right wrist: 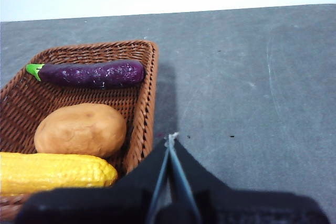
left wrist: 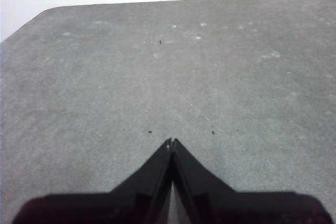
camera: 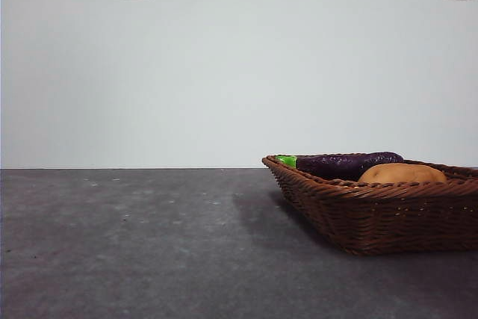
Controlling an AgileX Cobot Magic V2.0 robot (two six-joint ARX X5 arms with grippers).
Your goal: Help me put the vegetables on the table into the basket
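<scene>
Right wrist view shows us eggplant (right wrist: 92, 74), potato (right wrist: 80, 129) and corn (right wrist: 55, 172) inside the basket (right wrist: 148, 93), both grippers (right wrist: 171, 139) (left wrist: 171, 141) closed empty, so we risk only nudging its rim.

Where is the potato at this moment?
The potato lies inside the basket, between the eggplant and the yellow vegetable; the front view shows it at the right.

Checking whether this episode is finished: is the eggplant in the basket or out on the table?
In. The eggplant lies inside the basket, beyond the potato, within the woven walls.
</scene>
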